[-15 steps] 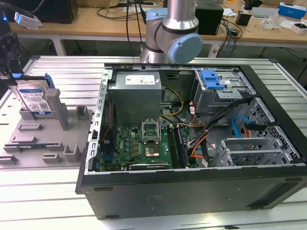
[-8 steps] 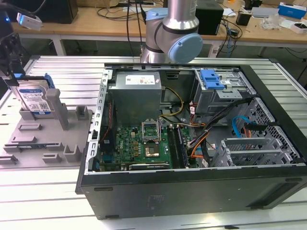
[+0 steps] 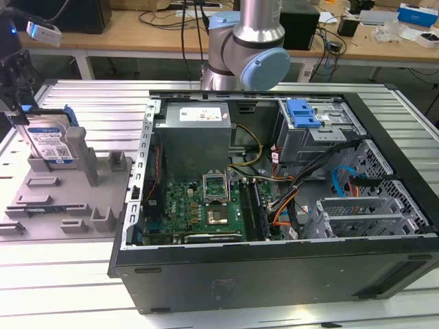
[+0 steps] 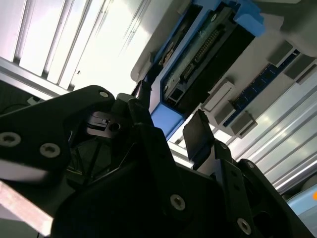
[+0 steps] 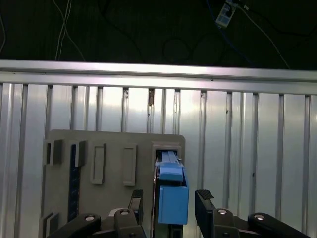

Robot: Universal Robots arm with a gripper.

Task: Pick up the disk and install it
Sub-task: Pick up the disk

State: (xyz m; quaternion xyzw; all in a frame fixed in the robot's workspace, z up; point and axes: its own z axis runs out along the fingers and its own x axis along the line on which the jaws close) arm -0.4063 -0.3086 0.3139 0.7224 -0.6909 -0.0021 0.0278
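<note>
Looking at the disk [image 3: 49, 142] standing on edge in a slot of the grey holder [image 3: 75, 205], out at roughly 9 o'clock from the open computer case [image 3: 274, 267] in the exterior view, all of it on the ribbed metal table [image 3: 103, 103]. Spread wide on the end effector [image 5: 168, 199] in both wrist views, with one black finger [image 5: 136, 202] on each side of the blue carrier frame [image 5: 173, 178] and a sliver of gap either side, so straddling but not clamping yet. Inside the case, toward 12 o'clock: grey power supply [image 3: 192, 137] and, further round toward 2 o'clock, a blue latch piece [image 3: 302, 113]. Arm base [image 3: 247, 48] parked just behind the case at 12 o'clock.
</note>
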